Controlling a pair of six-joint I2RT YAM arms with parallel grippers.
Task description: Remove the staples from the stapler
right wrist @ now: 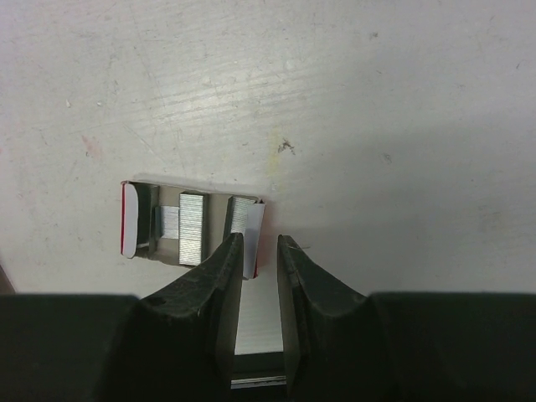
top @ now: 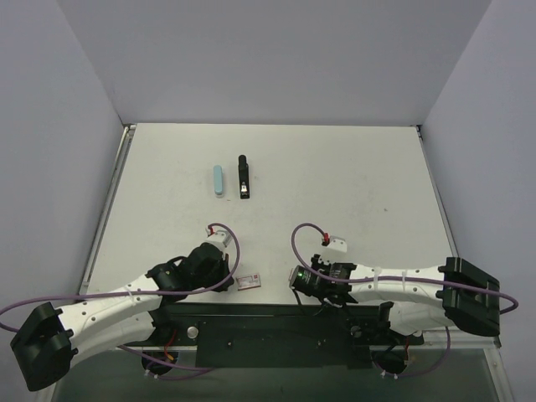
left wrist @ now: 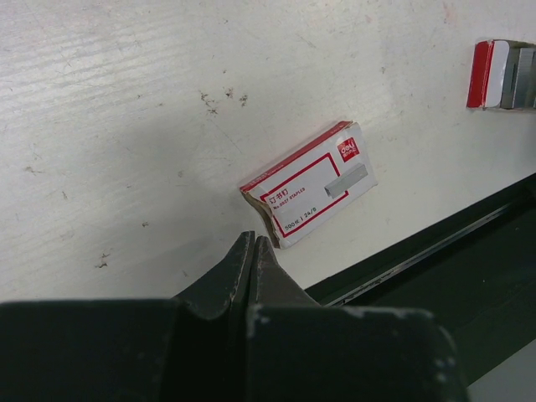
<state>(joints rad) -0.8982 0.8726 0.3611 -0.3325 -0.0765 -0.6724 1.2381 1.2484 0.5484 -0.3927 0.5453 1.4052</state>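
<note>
The stapler lies far back on the table as a light blue body (top: 219, 180) with a black, metal-tipped part (top: 243, 176) beside it; both arms are well short of it. My right gripper (right wrist: 260, 241) stands at the right end of an open red-and-white tray (right wrist: 134, 219) holding short blocks of staples (right wrist: 193, 226). Its jaws stand a narrow gap apart, and no staples fill that gap. My left gripper (left wrist: 253, 241) is shut and empty, its tips just short of a red-and-white staple box (left wrist: 311, 182).
The staple box (top: 248, 282) and the tray (top: 337, 244) lie near the table's front edge, between the two wrists. A black mounting rail (top: 276, 322) runs along that edge. Grey walls (top: 75, 126) close in the table's sides and back.
</note>
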